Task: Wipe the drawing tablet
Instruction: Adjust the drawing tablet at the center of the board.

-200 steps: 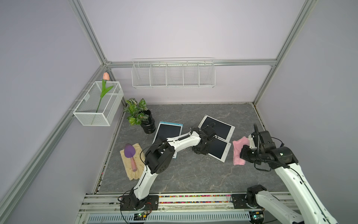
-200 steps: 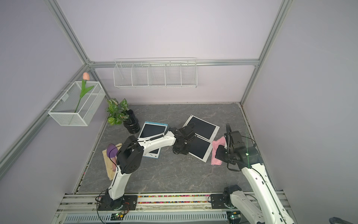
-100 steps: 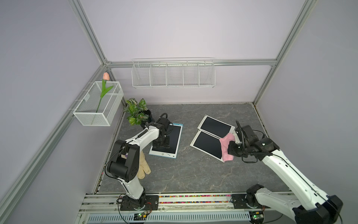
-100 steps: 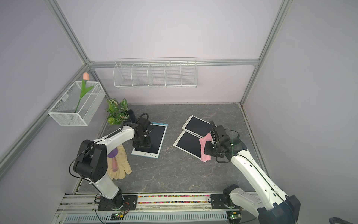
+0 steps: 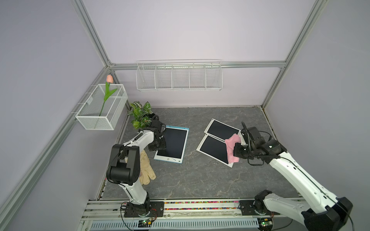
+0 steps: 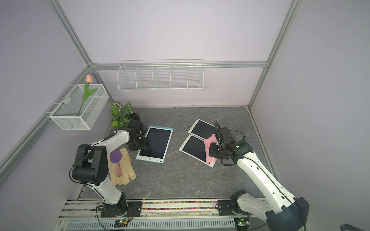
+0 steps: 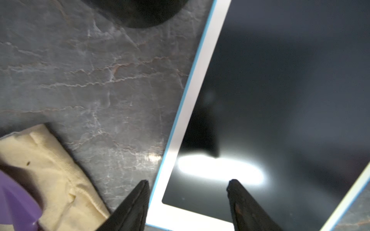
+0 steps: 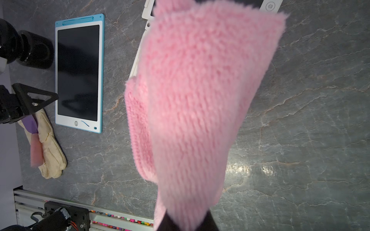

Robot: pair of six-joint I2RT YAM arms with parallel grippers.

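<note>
Pink cloth [image 5: 231,149] hangs pinched in the right gripper's [image 5: 236,149] closed jaws over the nearer white-framed drawing tablet [image 5: 212,148] — the left gripper [image 7: 188,185], jaws parted and empty, hovers at the blue-framed tablet's [image 5: 173,142] edge.

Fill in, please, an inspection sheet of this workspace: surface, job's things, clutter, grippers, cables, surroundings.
Surface: grey marbled tabletop, no spill seen.
Job's things: blue-framed tablet lies flat; far white-framed tablet and near white-framed tablet lie side by side; pink cloth hangs over the near one.
Clutter: cream glove with purple brush on it; potted plant.
Grippers: left gripper open over the blue-framed tablet's edge; right gripper shut on pink cloth.
Cables: black cable coils along the right wrist.
Surroundings: wire shelf on back wall; mesh basket holding a tulip.
</note>
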